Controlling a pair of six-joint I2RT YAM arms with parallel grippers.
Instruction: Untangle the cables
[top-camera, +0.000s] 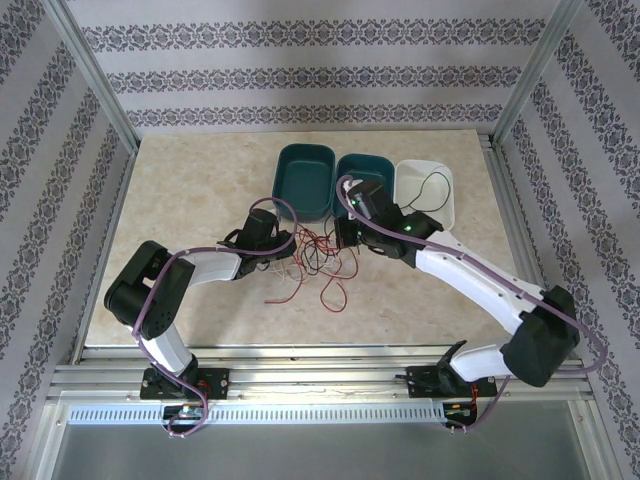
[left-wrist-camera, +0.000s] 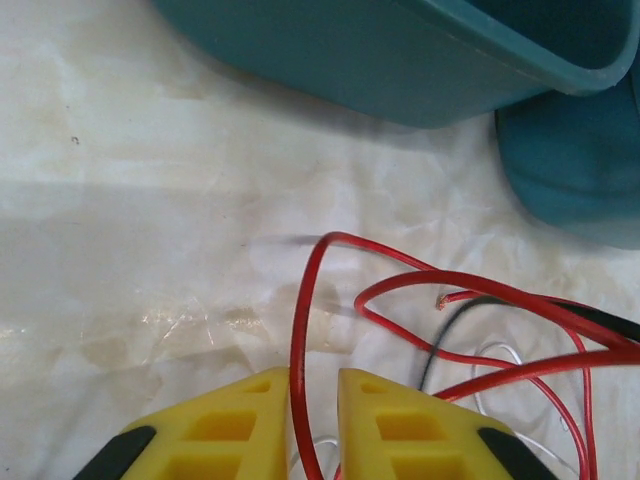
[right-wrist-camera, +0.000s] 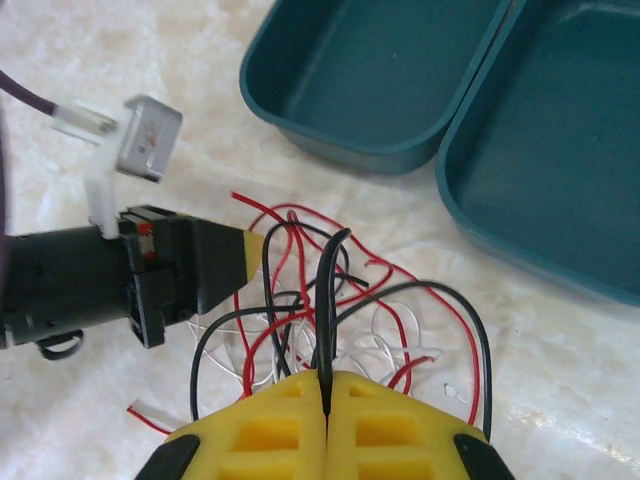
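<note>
Pale marbled tabletop (top-camera: 200, 300) under everything, boxed in by patterned walls

At its far middle, three tubs in a row, side against side: a teal tub (top-camera: 303, 180) on the left, a second teal tub (top-camera: 362, 162) in the centre, partly covered by the right arm, and a white tub (top-camera: 425, 172) on the right with one thin black loop (top-camera: 436, 186) inside

Just in front of the teal tubs, on bare tabletop between the two arms, the cables (top-camera: 318, 262): a loose tangle of red, black and white strands, with red ends trailing toward the near edge

Left hand (left-wrist-camera: 314, 375) low at the tangle's left side. Yellow fingers a narrow slit apart, not pressed together. A red strand (left-wrist-camera: 297, 330) rising through that slit, close against the left finger's inner face and clear of the other, then arching over to the right; threaded between the fingers, not clamped

Right hand (right-wrist-camera: 327, 385) at the tangle's right side. Yellow fingers closed flat against each other, pinching a black strand (right-wrist-camera: 325, 300) that stands up out of the seam and curls over at its tip

Around that strand, more black loops, red curls and thin white wire lying flat
</note>
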